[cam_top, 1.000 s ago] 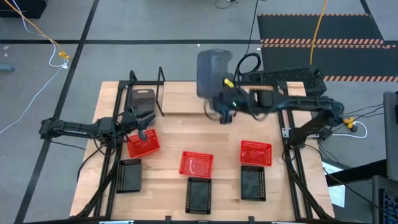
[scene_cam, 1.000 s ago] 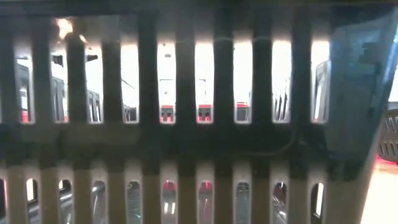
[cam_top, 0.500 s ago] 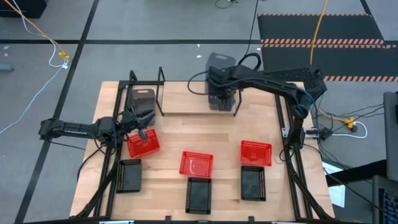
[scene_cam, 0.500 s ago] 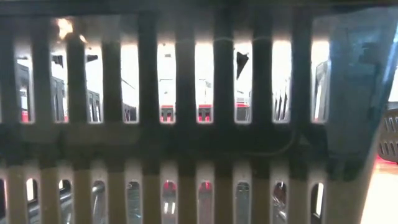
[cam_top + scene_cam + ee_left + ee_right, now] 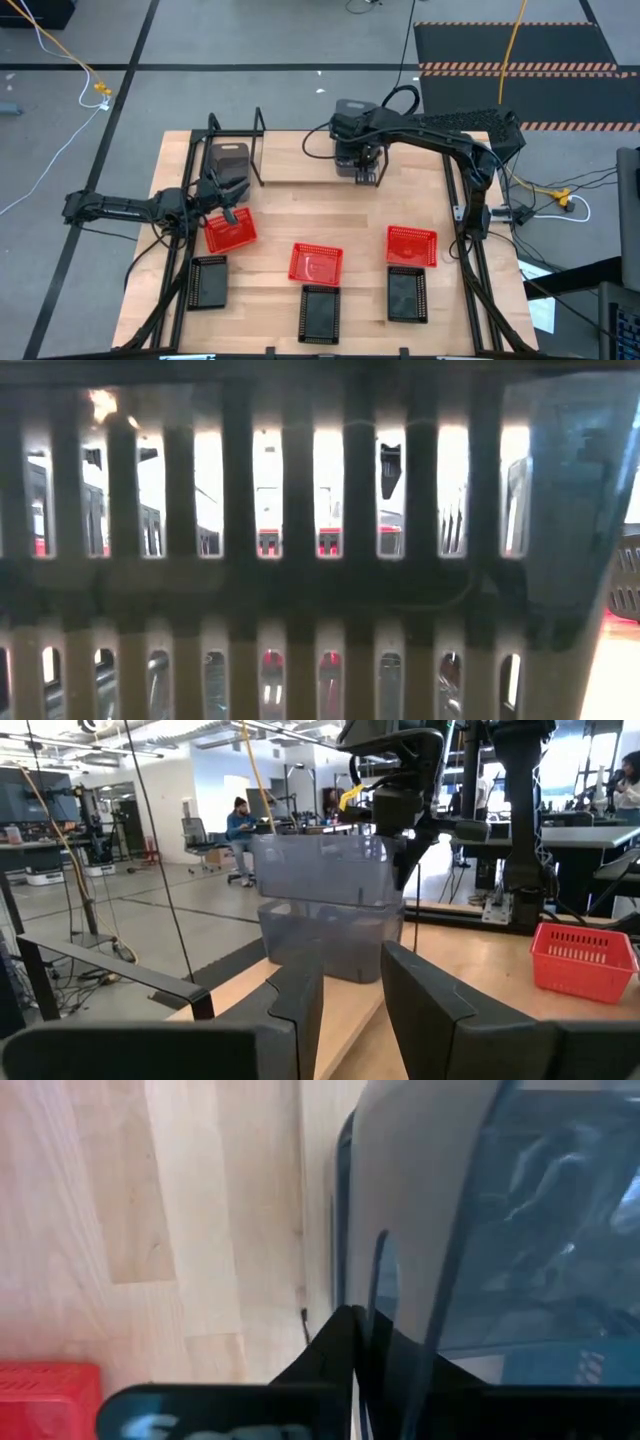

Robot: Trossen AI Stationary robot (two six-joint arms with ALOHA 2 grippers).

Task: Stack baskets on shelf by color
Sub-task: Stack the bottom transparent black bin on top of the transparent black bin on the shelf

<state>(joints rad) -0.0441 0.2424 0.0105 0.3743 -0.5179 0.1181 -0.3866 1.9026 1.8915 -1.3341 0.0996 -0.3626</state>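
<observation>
Wooden tabletop (image 5: 290, 215) sits inside black frame rails, with grey floor all around and bare wood across the middle and far strip. At the far centre stands the shelf (image 5: 236, 140), one grey basket (image 5: 229, 163) on the table left of it. The right gripper (image 5: 358, 160), reaching in from the far right, is clamped on the wall of another grey basket (image 5: 325, 870), held above a third grey one (image 5: 330, 935) at the far centre; in the left wrist view the upper one hangs partly nested into the lower.

Three red baskets lie in the nearer half: one on the left (image 5: 231, 231), one in the middle (image 5: 316, 263), one on the right (image 5: 412, 245). Three black baskets (image 5: 321, 313) line the near edge, one before each red. The left gripper (image 5: 228, 200) hovers between the left grey basket and the left red basket, fingers (image 5: 295, 1005) apart and empty.

Slotted basket wall fills the low view, blocking nearly everything beyond.
</observation>
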